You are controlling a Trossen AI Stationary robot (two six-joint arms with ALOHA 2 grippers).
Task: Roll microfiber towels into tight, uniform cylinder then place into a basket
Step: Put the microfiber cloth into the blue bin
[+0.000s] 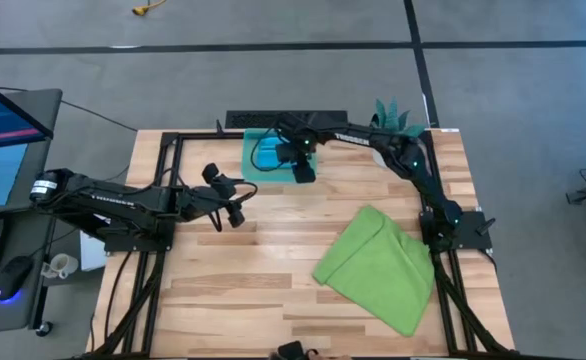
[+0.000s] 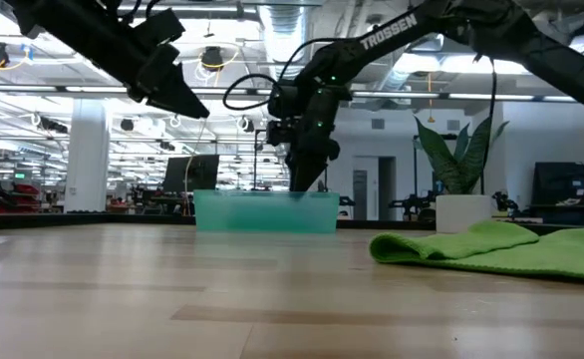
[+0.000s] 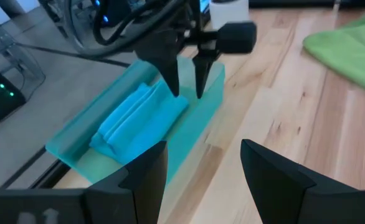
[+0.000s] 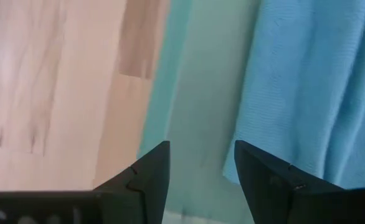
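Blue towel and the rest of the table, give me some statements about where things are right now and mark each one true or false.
1. The blue towel lies inside the teal basket. True.
2. The right tool is shut on the blue towel. False: its fingers are apart, poised at the basket, holding nothing.
3. The green towel is rolled into a cylinder. False: it lies loosely folded and flat on the table, near the right arm's base.
4. The left tool is open and empty, held above the table away from the basket. True.
5. The green towel is already in the basket. False: it is on the table, well apart from the basket.
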